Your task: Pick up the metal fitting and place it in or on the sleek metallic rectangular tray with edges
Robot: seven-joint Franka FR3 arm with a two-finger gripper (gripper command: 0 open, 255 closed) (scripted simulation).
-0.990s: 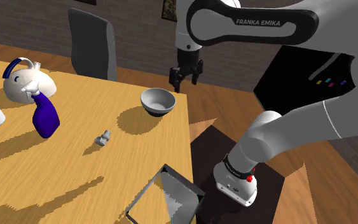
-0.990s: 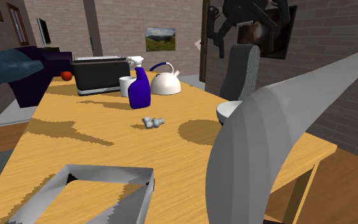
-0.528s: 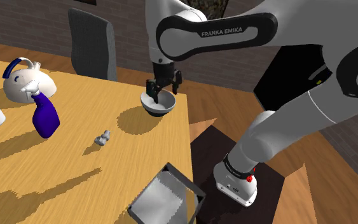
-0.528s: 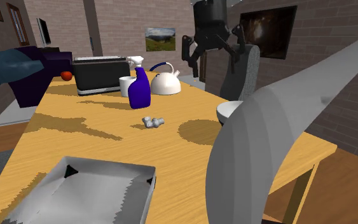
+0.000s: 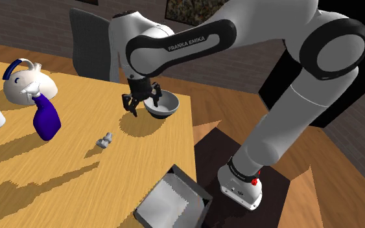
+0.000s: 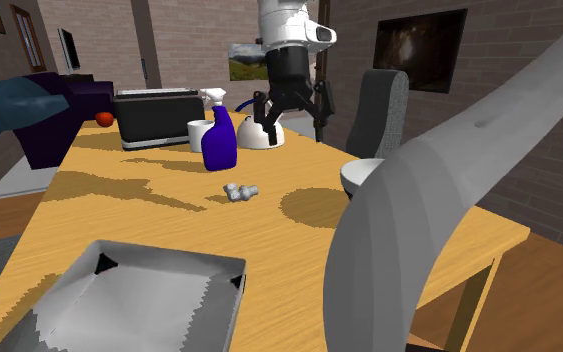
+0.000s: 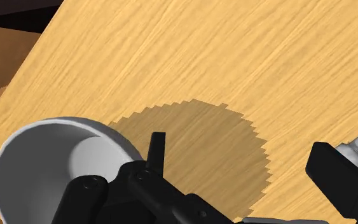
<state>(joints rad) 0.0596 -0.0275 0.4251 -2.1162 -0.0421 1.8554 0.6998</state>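
While our gripper point(image 5: 142, 107) hangs above the table point(image 5: 58, 178) with fingers spread and nothing between them, the metal fitting point(image 5: 104, 140) lies on it between the blue spray bottle point(image 5: 46, 120) and the grey bowl point(image 5: 166, 103), well apart from the tray point(image 5: 168, 202). We judge an off-centre descent could nudge it away (it looks small, rollable). Its long axis runs lower-left to upper-right in the shoulder view, narrower end seemingly toward the bowl.

Bright, slanting light. My arm point(image 5: 174, 45) casts dark patches with saw-toothed edges on the table point(image 5: 64, 181); the round one near my gripper point(image 5: 141, 103) is the bowl's shadow. Jagged grey shading crosses the tray point(image 6: 139, 300) floor. Brick walls point(image 6: 179, 40) behind sit dimmer.
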